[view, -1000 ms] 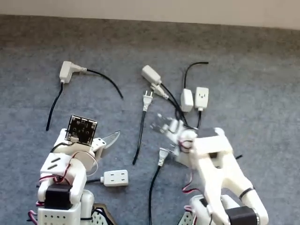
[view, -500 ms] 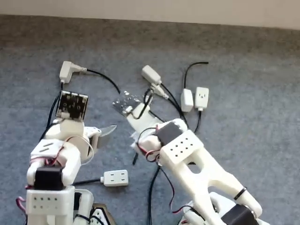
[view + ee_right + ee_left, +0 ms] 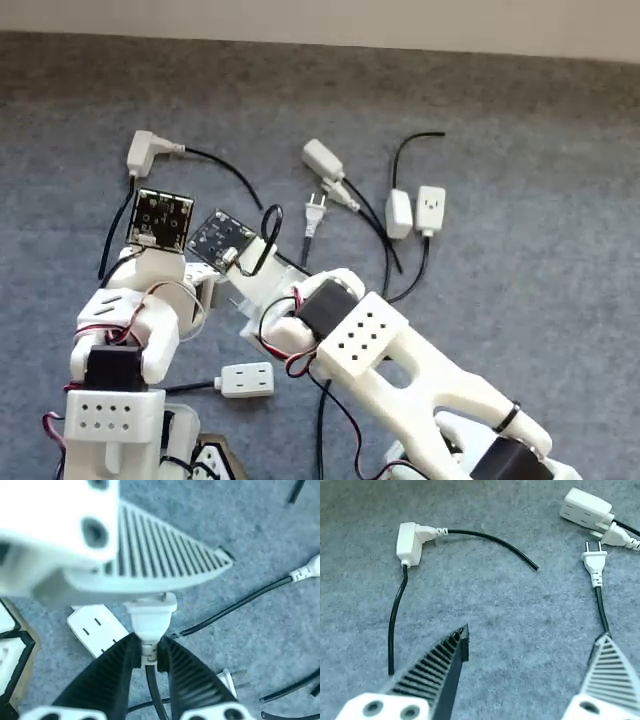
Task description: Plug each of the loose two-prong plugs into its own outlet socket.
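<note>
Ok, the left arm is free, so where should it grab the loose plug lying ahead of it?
I'd take it by its white body, just behind the prongs, coming down from above. The plug lies flat on the carpet, cord trailing toward the open left gripper, leaving both side edges free.

This looks like a robotics test setup; whether it sits in a lab, a workshop or a home cannot be told. The tabletop (image 3: 520,90) is covered in grey carpet-like fabric and runs back to a plain pale wall (image 3: 400,20). Two white plastic arms (image 3: 350,345) with bare circuit boards (image 3: 163,218) and exposed red wiring (image 3: 290,362) stand at its near edge. Short cut-off cables (image 3: 393,620) with plugs (image 3: 315,210) and sockets (image 3: 247,378) lie scattered across it.
</note>
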`<state>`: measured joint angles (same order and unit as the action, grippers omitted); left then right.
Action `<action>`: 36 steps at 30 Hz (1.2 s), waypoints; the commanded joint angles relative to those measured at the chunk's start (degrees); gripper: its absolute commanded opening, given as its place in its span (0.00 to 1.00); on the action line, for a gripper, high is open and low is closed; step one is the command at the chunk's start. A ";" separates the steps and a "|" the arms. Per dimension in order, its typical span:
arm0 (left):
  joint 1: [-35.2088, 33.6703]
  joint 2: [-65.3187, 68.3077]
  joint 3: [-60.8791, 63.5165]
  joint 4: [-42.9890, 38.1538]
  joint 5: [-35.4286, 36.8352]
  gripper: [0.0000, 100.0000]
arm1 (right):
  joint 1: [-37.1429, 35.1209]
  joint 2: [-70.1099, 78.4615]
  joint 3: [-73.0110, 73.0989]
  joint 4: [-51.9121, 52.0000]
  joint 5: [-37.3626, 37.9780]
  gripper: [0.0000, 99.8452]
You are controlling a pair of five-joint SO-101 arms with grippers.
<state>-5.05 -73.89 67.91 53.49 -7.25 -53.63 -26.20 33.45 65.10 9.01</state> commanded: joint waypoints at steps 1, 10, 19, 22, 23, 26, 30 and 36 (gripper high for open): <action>-0.22 0.13 2.51 -3.34 -0.44 0.37 | -0.66 -0.84 -4.26 1.19 -0.44 0.01; 1.98 0.13 7.78 -5.80 -2.02 0.37 | -0.22 -0.13 -22.20 14.20 1.58 0.01; 2.24 0.13 7.87 -5.80 -2.02 0.37 | 3.65 -0.13 -29.67 19.12 1.67 0.01; 3.82 0.13 7.96 -5.71 -2.02 0.37 | 3.65 -0.13 -29.76 18.59 1.58 0.01; 4.70 0.13 8.04 -5.63 -2.02 0.37 | 3.74 -0.13 -29.76 18.24 1.58 0.01; 5.85 0.13 8.31 -4.92 -2.11 0.37 | 3.82 -0.04 -29.41 17.98 1.76 0.01; 4.09 -0.40 8.13 -5.01 -2.11 0.37 | 4.70 -0.04 -28.88 18.42 1.93 0.01; -2.07 -0.40 6.46 -5.27 -0.35 0.37 | 9.27 -0.04 -24.13 18.15 4.13 0.01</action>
<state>-5.32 -73.54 76.62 48.40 -9.01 -45.98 -24.79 9.10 84.00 11.56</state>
